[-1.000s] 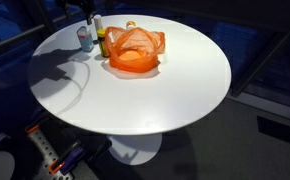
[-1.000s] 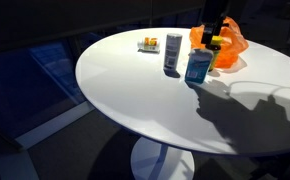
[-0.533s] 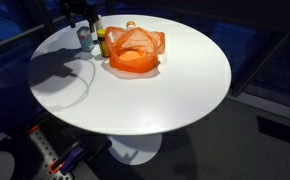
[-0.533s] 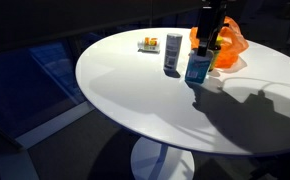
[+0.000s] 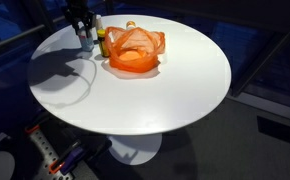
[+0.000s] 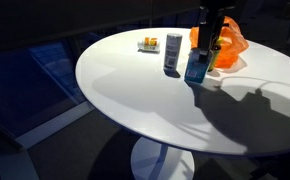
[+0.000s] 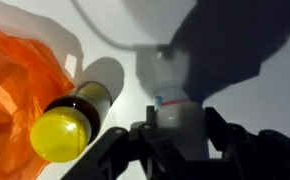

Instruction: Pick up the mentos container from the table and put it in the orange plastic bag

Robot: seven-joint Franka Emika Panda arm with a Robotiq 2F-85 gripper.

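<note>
— What is the biggest thing before you?

— The round white desk (image 5: 175,90), seen in both exterior views (image 6: 135,95). Everything stands towards one edge of it.

— And the orange plastic bag?

— The orange plastic bag (image 5: 135,50) sits crumpled on the desk with its mouth upward. In the wrist view (image 7: 15,85) it fills the left side.

— Where is the mentos container?

— Upright on the desk, outside the bag, directly under my wrist. The mentos container (image 7: 173,85) stands just beside a dark bottle with a yellow cap (image 7: 70,120), which itself is up against the bag. In an exterior view the container (image 6: 196,66) looks blue.

— Your pincer?

— My pincer (image 7: 180,135) is spread, one finger on each side of the container (whether the pads touch it, I cannot tell). It hangs low over that spot (image 5: 82,28).

— Anything smaller?

— A grey can (image 6: 173,52) near the container, and a little packet (image 6: 148,43) lying farther off.
</note>
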